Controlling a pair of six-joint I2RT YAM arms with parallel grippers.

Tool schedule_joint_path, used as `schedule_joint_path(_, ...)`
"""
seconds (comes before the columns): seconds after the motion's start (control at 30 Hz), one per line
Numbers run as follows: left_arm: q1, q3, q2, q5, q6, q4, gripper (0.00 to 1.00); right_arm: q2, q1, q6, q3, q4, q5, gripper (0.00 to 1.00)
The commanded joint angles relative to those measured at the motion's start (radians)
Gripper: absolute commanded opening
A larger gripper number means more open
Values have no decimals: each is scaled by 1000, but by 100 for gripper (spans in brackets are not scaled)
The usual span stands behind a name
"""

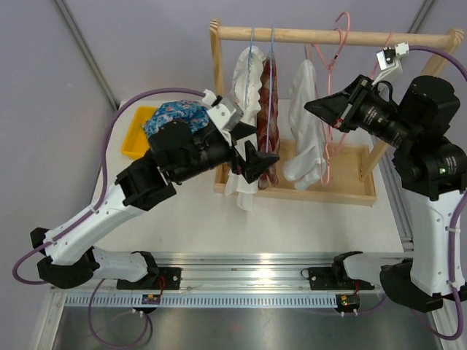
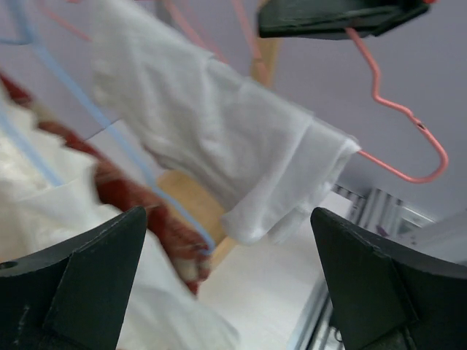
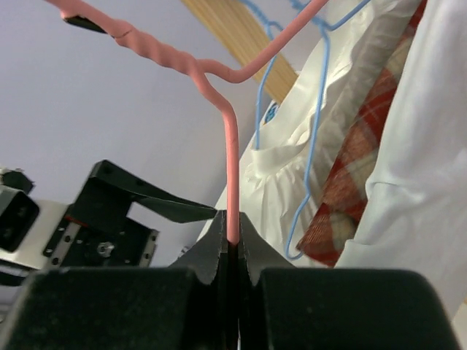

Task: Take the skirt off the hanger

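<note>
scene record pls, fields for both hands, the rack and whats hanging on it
rack: wooden rack, three garments hanging
right hand: right hand shut on the pink hanger wire
left hand: left hand open, holding nothing, facing the white cloth
white cloth: draped on the pink hanger
other garments: plaid cloth and frilly top, left of the white cloth
bin: yellow bin at the far left, floral cloth on it
</note>
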Motion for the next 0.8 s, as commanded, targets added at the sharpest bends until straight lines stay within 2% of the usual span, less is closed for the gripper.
schedule_joint_path(0.0, -61, -53, 23, 196, 33, 181, 99, -57, 2, 39, 42, 29, -85, 0)
schedule_joint_path(0.2, -140, -160, 73, 182, -5, 336, 99, -109, 2, 96, 47, 41, -131, 0)
schedule_joint_path(0.43, -207, -154, 140, 64, 14, 401, 97, -155, 3, 203, 27, 107, -212, 0)
schedule_joint_path(0.47, -210, -156, 145, 40, 11, 409, 91, -169, 2, 214, 18, 115, -217, 0)
schedule_joint_path(0.5, -210, -154, 151, 33, 8, 421, 70, -174, 2, 225, 13, 125, -224, 0)
schedule_joint_path(0.53, -210, -153, 154, 27, 8, 422, 59, -178, 2, 226, 8, 125, -223, 0)
schedule_joint_path(0.57, -213, -147, 160, 17, 8, 422, 41, -182, 2, 225, 1, 124, -221, 0)
schedule_joint_path(0.63, -215, -151, 154, -22, 1, 419, 3, -188, 2, 215, -7, 116, -212, 0)
schedule_joint_path(0.77, -232, -234, 93, -77, -13, 438, 0, -185, 2, 202, -16, 110, -195, 0)
